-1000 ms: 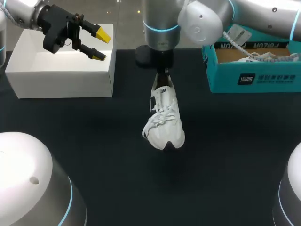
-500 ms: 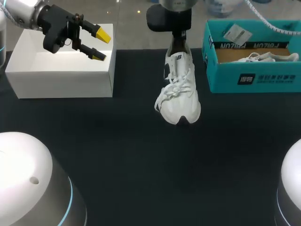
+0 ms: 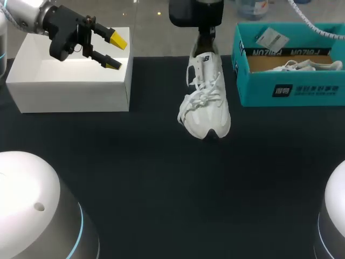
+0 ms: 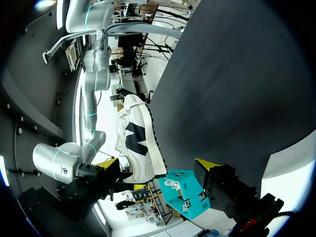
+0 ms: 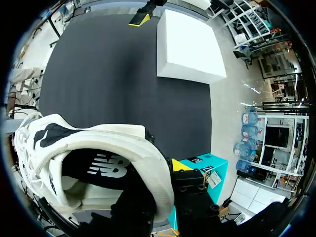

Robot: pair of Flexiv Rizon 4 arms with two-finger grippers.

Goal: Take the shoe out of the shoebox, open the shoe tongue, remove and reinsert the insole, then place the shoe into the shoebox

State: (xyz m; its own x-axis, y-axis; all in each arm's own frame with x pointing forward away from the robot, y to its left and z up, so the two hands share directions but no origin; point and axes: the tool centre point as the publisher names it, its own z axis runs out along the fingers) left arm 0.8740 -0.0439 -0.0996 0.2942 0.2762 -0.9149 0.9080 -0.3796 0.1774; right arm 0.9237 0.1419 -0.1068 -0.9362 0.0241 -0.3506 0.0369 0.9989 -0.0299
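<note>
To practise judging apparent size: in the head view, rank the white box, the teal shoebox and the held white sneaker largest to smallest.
1. white box and teal shoebox: look alike; the shoebox runs off the edge, so unranked.
2. white sneaker, clearly smallest.

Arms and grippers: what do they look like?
Rounded silver-grey links with cyan rings at the joints, as on the right arm. The left gripper is black, boxy, with yellow wedge fingertips. A white coiled cable follows the right arm.

White shoe (image 3: pixel 206 102) hanging toe-down, teal shoebox (image 3: pixel 318 93) open
</note>
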